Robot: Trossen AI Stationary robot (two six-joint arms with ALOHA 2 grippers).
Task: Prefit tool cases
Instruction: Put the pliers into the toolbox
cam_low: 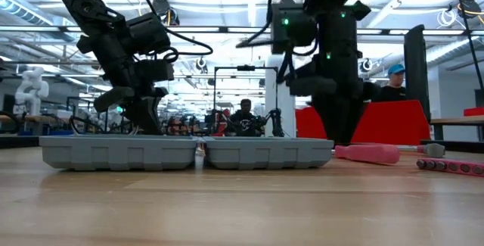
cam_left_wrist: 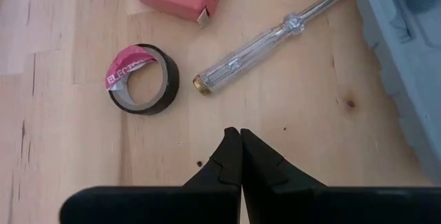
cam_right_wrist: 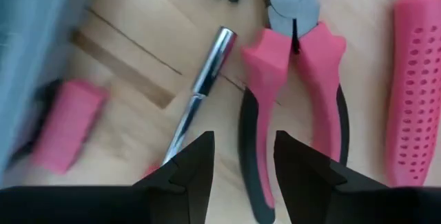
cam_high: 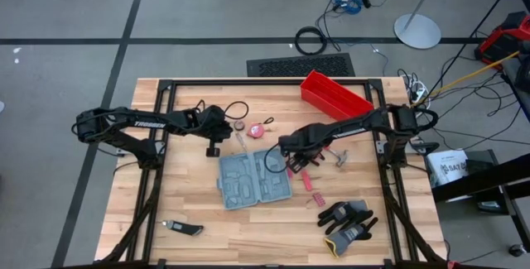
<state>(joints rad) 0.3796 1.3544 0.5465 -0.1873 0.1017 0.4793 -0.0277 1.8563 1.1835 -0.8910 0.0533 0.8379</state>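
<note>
Tool case [cam_high: 253,180] lies open and flat mid-table, its slots too small to read from above, the right gripper [cam_right_wrist: 242,156] with parted, empty fingers above pink-handled pliers [cam_right_wrist: 293,107] cut off at the frame's edge, the left gripper [cam_left_wrist: 240,156] pinched shut beside black tape [cam_left_wrist: 141,79].

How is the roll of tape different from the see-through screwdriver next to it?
The roll of tape is a black ring with a hole through the middle and a red label end; the screwdriver is long, thin and straight, with a clear handle, a brass-coloured cap and a metal shaft. The tape is short and round, while the screwdriver stretches much farther across the wood. Both lie flat on the wooden table, apart from each other, untouched.
</note>
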